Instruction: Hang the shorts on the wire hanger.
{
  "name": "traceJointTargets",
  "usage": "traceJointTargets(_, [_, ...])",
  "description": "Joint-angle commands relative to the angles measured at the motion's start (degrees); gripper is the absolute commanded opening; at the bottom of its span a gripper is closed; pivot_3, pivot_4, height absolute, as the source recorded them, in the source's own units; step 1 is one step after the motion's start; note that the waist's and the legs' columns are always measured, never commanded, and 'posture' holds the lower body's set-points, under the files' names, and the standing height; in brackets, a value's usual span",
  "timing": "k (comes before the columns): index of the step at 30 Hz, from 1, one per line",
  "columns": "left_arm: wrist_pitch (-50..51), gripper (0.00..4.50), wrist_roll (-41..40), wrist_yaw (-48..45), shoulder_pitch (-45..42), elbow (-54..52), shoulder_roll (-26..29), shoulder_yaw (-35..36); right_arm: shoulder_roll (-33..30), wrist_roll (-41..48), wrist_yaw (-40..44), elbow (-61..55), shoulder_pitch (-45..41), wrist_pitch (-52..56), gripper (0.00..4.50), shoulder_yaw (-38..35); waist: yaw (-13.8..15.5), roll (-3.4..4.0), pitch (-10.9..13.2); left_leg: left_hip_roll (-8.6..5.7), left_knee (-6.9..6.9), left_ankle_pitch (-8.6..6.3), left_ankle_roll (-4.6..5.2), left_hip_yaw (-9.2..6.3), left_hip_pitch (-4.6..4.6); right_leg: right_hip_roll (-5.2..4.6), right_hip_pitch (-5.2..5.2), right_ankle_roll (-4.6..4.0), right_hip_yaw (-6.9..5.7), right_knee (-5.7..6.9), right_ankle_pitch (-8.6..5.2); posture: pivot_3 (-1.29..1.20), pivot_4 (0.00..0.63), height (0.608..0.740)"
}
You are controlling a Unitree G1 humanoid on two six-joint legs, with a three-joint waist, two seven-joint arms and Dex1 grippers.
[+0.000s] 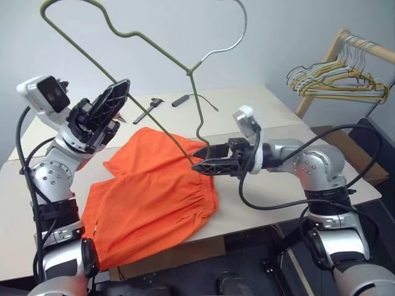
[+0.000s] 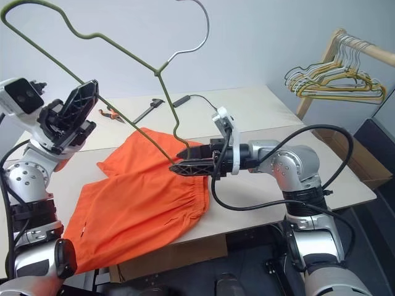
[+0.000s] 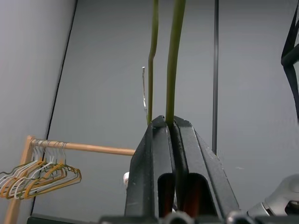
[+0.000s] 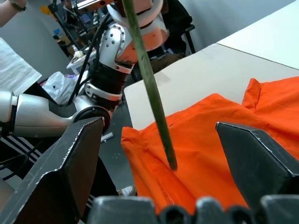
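- A pale surface of joined panels spans the scene.
- A plain grey wall stands at the far side.
- Far right, a wooden rack carries a cluster of hangers.
- A cardboard box sits right of the surface.
- Small tools lie far on the surface.

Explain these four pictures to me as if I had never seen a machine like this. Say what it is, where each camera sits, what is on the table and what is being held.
This is a humanoid robot with two arms, each ending in a two-fingered black gripper. The two wide pictures come from cameras in its head, looking down over its arms. The other two come from cameras on its wrists, looking along the fingers.

On the table lie the shorts, bright orange and spread flat, with a few small tools behind them.

The left gripper is shut on the wire hanger, holding it up in the air. The right gripper is open; the hanger's lower end hangs between its fingers, just above the shorts. A rack of spare hangers stands at the right.
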Motion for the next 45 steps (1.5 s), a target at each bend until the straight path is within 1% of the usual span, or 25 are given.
traceJointTargets(1, [-0.9, 0.00, -0.1, 0.0, -0.4, -1.8, -0.2, 0.4, 0.2, 0.5, -0.5, -1.1, -2.2, 0.6, 4.48, 0.2, -0.1, 0.00, 0.0, 0.00, 0.00, 0.00, 0.00, 0.00, 0.00, 0.00, 0.00, 0.00, 0.00, 0.00, 0.00, -0.08, 0.000, 0.740])
traceJointTargets(4, [-1.4, 0.00, 0.7, -0.5, -0.1, -1.7, -0.4, 0.0, 0.4, 0.7, -0.8, -0.6, -2.5, 0.9, 4.48, 0.2, -0.1, 0.00, 0.0, 0.00, 0.00, 0.00, 0.00, 0.00, 0.00, 0.00, -0.01, 0.00, 0.01, 0.00, 0.00, -0.08, 0.000, 0.740])
traceJointTargets(5, [-1.5, 0.00, 0.9, -0.5, -0.1, -1.5, -0.5, 0.0, 0.4, 0.8, -0.8, -0.5, -2.6, 1.1, 4.12, 0.2, -0.1, 0.00, 0.0, 0.00, 0.00, 0.00, 0.00, 0.00, 0.00, 0.00, 0.00, 0.00, 0.01, 0.00, 0.00, -0.08, 0.000, 0.740])
traceJointTargets(7, [-1.9, 0.00, 1.2, -0.3, 0.0, -1.4, -0.8, 0.1, 0.4, 0.7, -1.2, -0.4, -2.7, 1.4, 3.65, 0.3, -0.1, 0.00, 0.0, 0.00, 0.00, 0.00, 0.00, 0.00, 0.00, 0.00, 0.00, 0.00, 0.00, 0.00, 0.00, -0.08, 0.000, 0.740])
traceJointTargets(17, [-2.7, 0.00, 3.4, -0.9, 1.0, -1.0, -1.9, -0.6, 1.6, 0.9, -3.7, 0.0, -2.6, 1.8, 0.18, -0.5, -0.3, 0.00, 0.0, 0.00, 0.00, 0.00, 0.00, 0.01, 0.00, 0.00, -0.01, 0.00, 0.01, 0.00, 0.00, -0.09, 0.000, 0.740])
traceJointTargets(18, [-3.4, 0.00, 4.1, -0.9, 1.1, -1.0, -2.1, -0.8, 1.7, 0.9, -3.8, 0.0, -2.5, 1.8, 0.01, -0.6, -0.3, 0.00, 0.0, 0.00, 0.00, 0.00, 0.00, 0.01, 0.00, 0.00, -0.03, 0.00, 0.02, 0.01, 0.00, -0.09, 0.000, 0.740])
traceJointTargets(22, [-6.9, 0.00, 7.9, -1.9, 2.8, -0.9, -3.2, -2.5, 2.2, 1.1, -4.8, -0.3, -1.9, 1.9, 0.01, -1.4, -0.3, 0.00, 0.0, 0.00, 0.00, 0.00, 0.00, 0.01, 0.00, -0.01, -0.01, 0.00, 0.01, 0.00, 0.00, -0.10, 0.000, 0.740])
traceJointTargets(25, [-6.2, 0.78, 9.9, -2.9, 4.2, -0.9, -2.4, -4.6, 2.6, 2.5, -7.0, -0.9, -1.1, 2.5, 0.00, -3.8, -0.3, 0.00, 0.0, 0.00, 0.00, 0.00, 0.00, 0.01, -0.01, -0.01, -0.01, 0.00, 0.01, -0.01, 0.00, -0.10, 0.000, 0.740])
traceJointTargets(26, [-6.3, 1.08, 10.4, -3.2, 4.5, -0.9, -2.3, -5.1, 2.7, 2.9, -7.7, -1.1, -0.9, 2.6, 0.00, -4.6, -0.2, 0.00, 0.0, -0.01, 0.00, 0.00, 0.00, 0.01, -0.01, -0.01, -0.01, 0.00, 0.01, 0.00, 0.00, -0.10, 0.000, 0.740])
traceJointTargets(29, [-7.4, 2.11, 16.0, -2.1, 5.2, -0.1, -0.4, -8.3, 2.9, 5.0, -10.6, -1.7, -0.1, 3.7, 0.00, -7.9, -0.2, 0.00, 0.0, -0.02, 0.03, 0.00, 0.00, 0.00, -0.07, -0.03, -0.02, 0.00, -0.02, -0.01, 0.01, -0.11, 0.000, 0.740])
traceJointTargets(30, [-9.8, 2.44, 20.7, -2.6, 6.0, -0.1, 1.6, -10.6, 2.6, 5.9, -11.6, -2.2, 0.5, 4.3, 0.00, -9.2, -0.3, 0.00, 0.0, -0.02, 0.04, 0.00, 0.00, 0.00, -0.07, -0.03, -0.02, 0.00, -0.02, -0.02, 0.01, -0.12, 0.000, 0.740])
traceJointTargets(33, [-15.8, 3.44, 30.6, -3.5, 8.0, -0.3, 7.0, -14.0, 0.6, 9.1, -14.8, -4.8, 3.3, 8.0, 0.00, -13.3, -0.9, 0.01, 0.0, 0.01, 0.02, -0.01, 0.01, -0.01, -0.06, 0.02, -0.04, 0.00, -0.01, -0.02, 0.00, -0.13, 0.000, 0.740])
traceJointTargets(35, [-17.3, 4.12, 32.4, -3.3, 8.4, 0.1, 8.7, -13.8, -1.0, 11.5, -16.8, -6.5, 5.3, 10.6, 0.00, -15.6, -1.3, 0.02, 0.0, 0.05, 0.01, -0.01, 0.01, 0.00, -0.09, 0.03, -0.06, -0.01, -0.02, -0.03, 0.00, -0.13, 0.000, 0.740])
traceJointTargets(36, [-18.8, 4.40, 34.6, -3.9, 9.1, -0.5, 10.4, -14.6, -2.9, 13.3, -17.8, -7.3, 7.3, 13.3, 0.00, -17.5, -1.3, 0.01, 0.0, 0.08, 0.01, -0.02, 0.02, 0.00, -0.11, 0.01, -0.07, -0.01, -0.02, -0.04, 0.00, -0.14, 0.000, 0.740])
traceJointTargets(38, [-21.7, 4.46, 40.0, -5.4, 10.8, -2.0, 13.9, -17.5, -6.7, 16.0, -20.2, -7.9, 11.2, 19.6, 0.00, -20.7, -1.3, 0.01, 0.0, 0.11, 0.02, -0.03, 0.05, 0.00, -0.15, -0.05, -0.07, 0.00, -0.04, -0.08, 0.00, -0.14, 0.000, 0.740])
traceJointTargets(40, [-25.2, 4.46, 44.9, -6.3, 12.1, -2.9, 16.4, -20.6, -9.2, 17.9, -22.8, -7.8, 14.4, 24.3, 0.00, -23.2, -1.4, 0.02, 0.0, 0.13, 0.02, -0.09, 0.14, 0.06, -0.13, -0.08, -0.02, 0.02, -0.03, -0.17, -0.01, -0.14, 0.000, 0.740])
traceJointTargets(41, [-26.7, 4.46, 46.3, -6.5, 12.6, -3.0, 17.0, -21.4, -9.8, 18.6, -23.7, -8.1, 15.4, 25.4, 0.00, -24.1, -1.4, 0.02, 0.0, 0.12, 0.02, -0.11, 0.17, 0.09, -0.14, -0.11, -0.04, 0.02, -0.02, -0.17, -0.01, -0.15, 0.000, 0.740])
traceJointTargets(43, [-28.6, 4.46, 49.3, -8.2, 13.4, -3.6, 18.7, -24.2, -13.2, 20.8, -24.2, -7.0, 21.0, 29.1, 0.00, -26.3, -1.4, 0.02, 0.0, 0.14, 0.02, -0.12, 0.19, 0.13, -0.14, -0.12, -0.04, 0.03, 0.04, -0.17, -0.02, -0.15, 0.000, 0.740])
traceJointTargets(45, [-29.3, 4.46, 49.5, -10.1, 14.1, -4.2, 19.3, -25.3, -15.7, 22.6, -24.5, -7.1, 26.3, 30.5, 0.00, -27.8, -1.3, 0.01, 0.0, 0.15, 0.02, -0.12, 0.20, 0.11, -0.14, -0.10, -0.02, 0.03, 0.01, -0.19, -0.02, -0.15, 0.000, 0.740])
